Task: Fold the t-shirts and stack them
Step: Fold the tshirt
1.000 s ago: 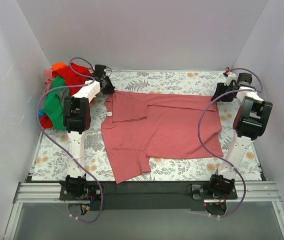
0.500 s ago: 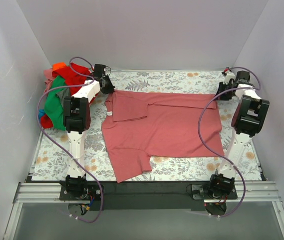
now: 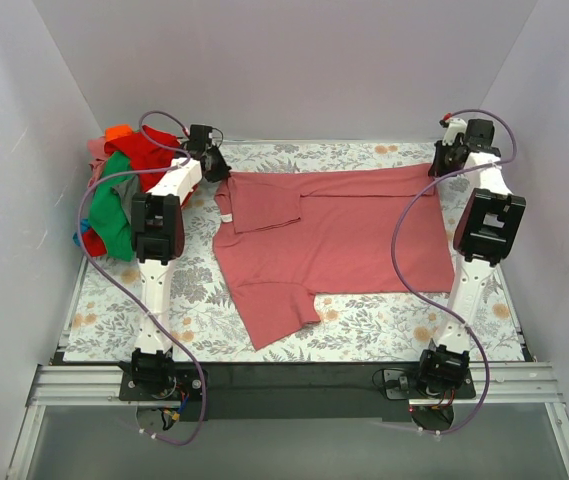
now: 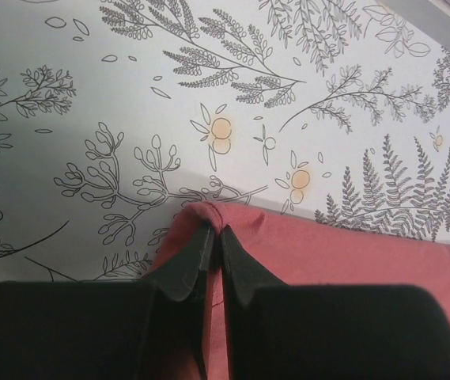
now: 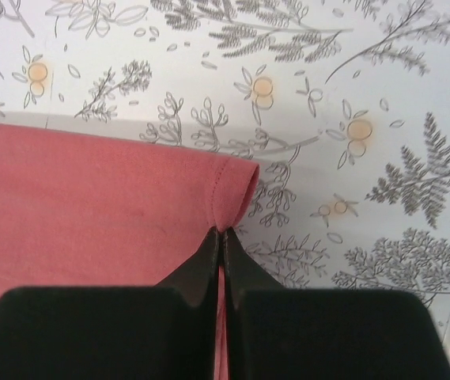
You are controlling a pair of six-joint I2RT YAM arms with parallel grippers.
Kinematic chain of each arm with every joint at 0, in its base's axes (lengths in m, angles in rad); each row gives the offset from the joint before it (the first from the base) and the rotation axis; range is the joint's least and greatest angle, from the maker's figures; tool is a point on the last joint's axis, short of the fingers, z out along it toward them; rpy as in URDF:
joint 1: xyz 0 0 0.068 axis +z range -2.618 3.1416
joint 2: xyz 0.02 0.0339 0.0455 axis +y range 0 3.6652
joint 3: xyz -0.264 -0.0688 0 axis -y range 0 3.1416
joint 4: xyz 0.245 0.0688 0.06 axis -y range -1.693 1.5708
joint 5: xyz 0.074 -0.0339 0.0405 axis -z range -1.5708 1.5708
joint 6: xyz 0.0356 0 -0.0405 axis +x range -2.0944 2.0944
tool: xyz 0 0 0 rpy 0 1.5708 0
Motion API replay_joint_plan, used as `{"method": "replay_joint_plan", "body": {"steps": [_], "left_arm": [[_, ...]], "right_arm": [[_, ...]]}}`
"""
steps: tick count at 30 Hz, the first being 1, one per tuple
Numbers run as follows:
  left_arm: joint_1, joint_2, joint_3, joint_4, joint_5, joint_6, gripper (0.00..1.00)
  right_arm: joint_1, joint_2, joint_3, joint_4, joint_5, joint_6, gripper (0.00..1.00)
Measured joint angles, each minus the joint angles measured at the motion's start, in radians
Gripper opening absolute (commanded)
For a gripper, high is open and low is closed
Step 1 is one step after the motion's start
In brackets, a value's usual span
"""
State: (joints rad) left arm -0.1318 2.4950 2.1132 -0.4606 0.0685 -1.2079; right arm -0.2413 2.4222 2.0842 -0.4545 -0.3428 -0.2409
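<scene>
A dusty salmon-pink t-shirt (image 3: 329,235) lies spread across the floral table cover, its upper part folded over. My left gripper (image 3: 214,168) is shut on the shirt's far left corner (image 4: 209,218), with pink cloth pinched between the black fingers (image 4: 189,265). At the far right, my right gripper (image 3: 442,160) is shut on the shirt's hemmed corner (image 5: 232,194), which puckers at the fingertips. A heap of red, green and orange t-shirts (image 3: 114,190) sits at the far left, behind the left arm.
The floral table cover (image 3: 364,330) shows in front of the shirt and along the back edge. Grey walls close the table on three sides. A black rail (image 3: 294,380) with both arm bases runs along the near edge.
Both arms have pulled the pink shirt toward the back of the table. The right gripper moved to the far right corner and shut on the hem; the cloth now lies stretched between both grippers.
</scene>
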Motion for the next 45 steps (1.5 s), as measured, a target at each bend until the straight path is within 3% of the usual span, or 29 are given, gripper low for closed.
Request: {"method": "replay_joint_plan", "body": {"steps": [2, 5, 6, 8, 10, 15, 21, 24, 30, 33, 35, 40, 43, 45], "left_arm": [[0.000, 0.014, 0.013, -0.004, 0.000, -0.005, 0.01], [0.000, 0.037, 0.047, -0.003, 0.012, -0.011, 0.21], [0.000, 0.045, 0.058, 0.000, 0.021, -0.012, 0.27], [0.001, 0.050, 0.067, 0.010, 0.042, -0.017, 0.38], [0.003, 0.050, 0.075, 0.018, 0.074, -0.019, 0.41], [0.005, 0.015, 0.076, 0.044, 0.151, -0.009, 0.50], [0.003, -0.204, -0.068, 0.085, 0.172, 0.042, 0.55], [0.003, -0.388, -0.218, 0.133, 0.166, 0.082, 0.61], [0.004, -0.821, -0.668, 0.317, 0.100, 0.172, 0.97], [0.007, -1.006, -0.855, 0.380, 0.106, 0.199, 0.96], [0.011, -1.090, -0.925, 0.377, 0.150, 0.198, 0.90], [-0.005, -1.218, -1.021, 0.286, 0.274, 0.108, 0.82], [-0.111, -1.274, -1.073, 0.166, 0.270, 0.025, 0.78], [-0.263, -1.308, -1.121, 0.083, 0.240, -0.061, 0.72]], "right_arm": [[0.008, 0.011, 0.027, 0.006, 0.023, 0.000, 0.01], [0.017, 0.025, 0.060, 0.011, 0.057, 0.000, 0.04], [0.019, 0.028, 0.069, 0.012, 0.068, 0.000, 0.20], [0.023, 0.029, 0.080, 0.015, 0.087, -0.003, 0.33], [0.026, 0.029, 0.081, 0.035, 0.094, -0.014, 0.48], [0.032, -0.011, -0.027, 0.080, 0.077, -0.031, 0.68], [0.040, -0.106, -0.247, 0.164, 0.045, -0.027, 0.72], [0.043, -0.176, -0.393, 0.285, 0.037, -0.034, 0.75], [0.047, -0.392, -0.763, 0.508, -0.032, -0.136, 0.78], [0.047, -0.514, -0.914, 0.576, -0.107, -0.256, 0.78], [0.047, -0.629, -1.038, 0.586, -0.180, -0.365, 0.78], [0.047, -0.897, -1.184, 0.378, -0.365, -0.652, 0.78], [0.052, -1.045, -1.220, 0.200, -0.417, -0.786, 0.78], [0.053, -1.140, -1.260, 0.113, -0.414, -0.835, 0.79]]}}
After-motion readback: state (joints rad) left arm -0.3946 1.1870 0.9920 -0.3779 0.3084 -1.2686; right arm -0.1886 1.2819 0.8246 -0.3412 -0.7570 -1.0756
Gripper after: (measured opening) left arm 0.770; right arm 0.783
